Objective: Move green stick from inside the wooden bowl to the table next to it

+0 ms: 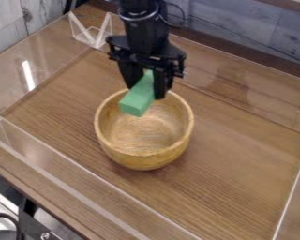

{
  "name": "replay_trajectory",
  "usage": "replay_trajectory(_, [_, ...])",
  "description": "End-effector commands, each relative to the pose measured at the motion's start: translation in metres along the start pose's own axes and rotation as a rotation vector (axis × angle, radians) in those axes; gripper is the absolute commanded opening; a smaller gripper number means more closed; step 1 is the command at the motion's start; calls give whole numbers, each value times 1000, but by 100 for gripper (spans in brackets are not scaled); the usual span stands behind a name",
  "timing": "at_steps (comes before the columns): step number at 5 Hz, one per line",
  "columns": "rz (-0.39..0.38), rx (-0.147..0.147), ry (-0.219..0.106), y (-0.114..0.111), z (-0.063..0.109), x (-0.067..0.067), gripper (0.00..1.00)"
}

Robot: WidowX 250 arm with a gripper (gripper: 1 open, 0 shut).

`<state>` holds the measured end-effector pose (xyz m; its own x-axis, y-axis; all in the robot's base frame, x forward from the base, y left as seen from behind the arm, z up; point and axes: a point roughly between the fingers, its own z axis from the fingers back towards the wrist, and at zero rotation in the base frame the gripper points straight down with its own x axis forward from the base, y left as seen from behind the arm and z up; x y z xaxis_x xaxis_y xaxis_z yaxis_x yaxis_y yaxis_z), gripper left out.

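Now, you have green stick in your pincer, jaws squeezed tight on it. Stick hangs down below pincer, top end up between jaws, low end sticking out, tilted. You see stick over far part of wooden bowl, up above inside bottom. Bowl sits on brown table, right under stick. Black arm reaches in from far side.

Green stick above wooden bowl
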<state>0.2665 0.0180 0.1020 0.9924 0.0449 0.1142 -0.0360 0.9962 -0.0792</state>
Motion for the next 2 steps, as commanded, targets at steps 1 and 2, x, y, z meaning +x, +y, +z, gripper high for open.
replay_trajectory(1, [-28,7,-52,-3,11,-2,0])
replay_trajectory(2, [-45,12,-49,-10,5,-6,0])
